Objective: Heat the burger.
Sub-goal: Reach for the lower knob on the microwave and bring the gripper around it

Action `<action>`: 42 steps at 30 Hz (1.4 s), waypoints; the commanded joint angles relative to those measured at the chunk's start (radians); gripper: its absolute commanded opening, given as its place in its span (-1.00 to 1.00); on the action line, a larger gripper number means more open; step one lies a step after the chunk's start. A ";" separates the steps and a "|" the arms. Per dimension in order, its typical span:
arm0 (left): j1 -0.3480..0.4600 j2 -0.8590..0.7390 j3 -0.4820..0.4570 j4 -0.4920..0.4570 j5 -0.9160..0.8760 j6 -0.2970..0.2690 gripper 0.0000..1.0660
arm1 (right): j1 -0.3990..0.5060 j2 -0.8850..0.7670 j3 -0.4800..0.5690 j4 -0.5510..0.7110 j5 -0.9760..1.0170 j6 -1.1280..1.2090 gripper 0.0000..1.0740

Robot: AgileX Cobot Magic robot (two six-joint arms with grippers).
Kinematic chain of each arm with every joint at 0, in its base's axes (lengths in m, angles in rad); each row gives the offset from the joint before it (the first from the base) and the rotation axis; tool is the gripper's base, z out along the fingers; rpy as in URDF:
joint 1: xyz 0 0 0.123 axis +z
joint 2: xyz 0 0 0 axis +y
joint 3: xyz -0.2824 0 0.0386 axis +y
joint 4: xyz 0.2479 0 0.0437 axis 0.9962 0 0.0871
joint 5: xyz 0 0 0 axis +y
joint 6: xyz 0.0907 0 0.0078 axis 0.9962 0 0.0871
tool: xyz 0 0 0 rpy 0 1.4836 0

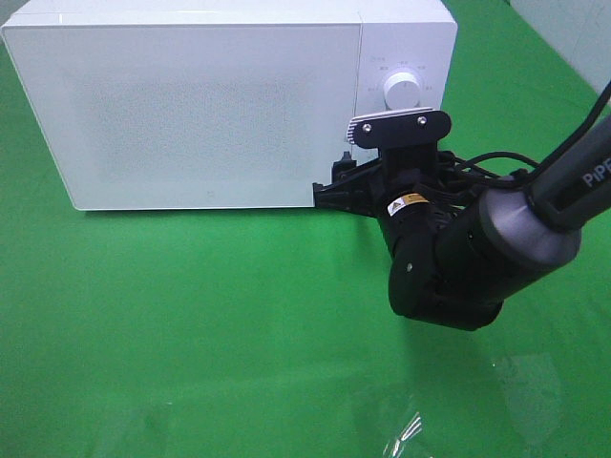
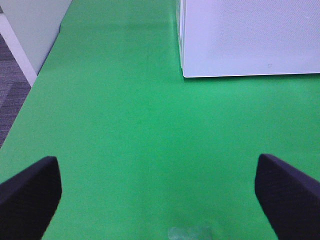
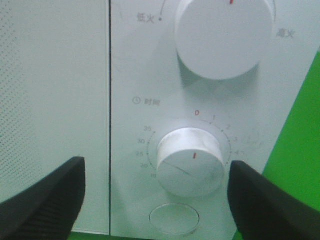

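The burger is out of view. A white microwave (image 1: 191, 105) stands at the back of the green table with its door closed. My right gripper (image 1: 331, 179) is held up to its control panel. In the right wrist view the right gripper (image 3: 157, 170) is open, its black fingers (image 3: 50, 195) on either side of the lower timer knob (image 3: 190, 160) without squeezing it. A larger power knob (image 3: 222, 35) sits above the timer knob. My left gripper (image 2: 156, 165) is open over bare green cloth with nothing between its fingers, and the microwave's corner (image 2: 250, 40) is ahead of it.
A round button (image 3: 174, 219) lies below the timer knob. A crumpled bit of clear plastic (image 1: 406, 434) rests near the table's front edge. In the left wrist view the table's side edge meets a white panel (image 2: 35, 25) and grey floor (image 2: 10, 95).
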 commanded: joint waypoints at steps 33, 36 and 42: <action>-0.004 -0.021 0.002 0.000 -0.007 0.001 0.83 | -0.078 0.033 -0.084 -0.051 -0.006 0.005 0.24; -0.004 -0.021 0.002 0.000 -0.007 0.001 0.83 | -0.078 0.025 -0.084 -0.051 -0.010 -0.006 0.24; -0.004 -0.021 0.002 0.000 -0.007 0.001 0.83 | -0.078 0.013 -0.084 -0.051 -0.014 -0.011 0.25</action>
